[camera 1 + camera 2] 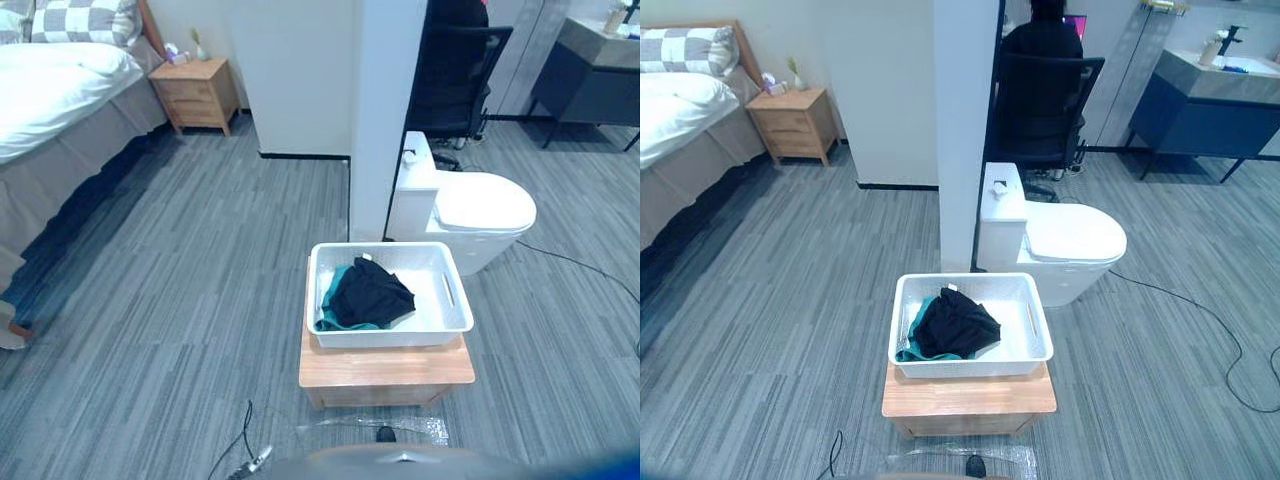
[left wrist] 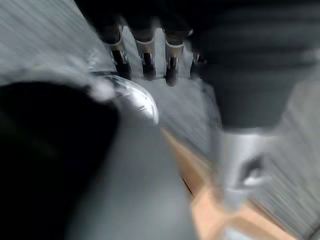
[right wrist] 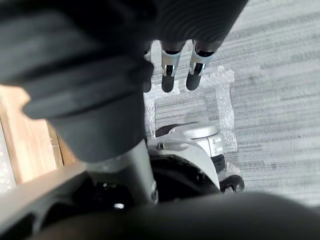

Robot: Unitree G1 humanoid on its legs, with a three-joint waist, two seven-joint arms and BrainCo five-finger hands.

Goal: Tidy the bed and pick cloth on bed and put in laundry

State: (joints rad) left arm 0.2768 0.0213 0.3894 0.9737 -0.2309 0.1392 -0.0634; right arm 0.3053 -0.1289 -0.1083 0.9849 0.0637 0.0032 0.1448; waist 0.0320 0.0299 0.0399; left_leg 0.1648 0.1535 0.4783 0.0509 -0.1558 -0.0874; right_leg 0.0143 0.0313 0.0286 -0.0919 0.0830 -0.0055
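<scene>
White basket (image 1: pixel 390 337) sits on a low wooden stand (image 1: pixel 385 372) on the grey floor (image 1: pixel 190 290), just in front of a toilet (image 1: pixel 482 213). A black cloth (image 1: pixel 372 292) lies bunched inside, over a teal cloth (image 1: pixel 329 302) at the basket's left side. The bed (image 1: pixel 55 95) stands well apart at the far left, with a white cover, a checked pillow (image 1: pixel 85 20) and a nightstand (image 1: pixel 197 95) beside it. The left hand (image 2: pixel 146 56) hangs with straight, relaxed fingers, holding nothing. The right hand (image 3: pixel 169 76) hangs the same way, empty above the floor.
</scene>
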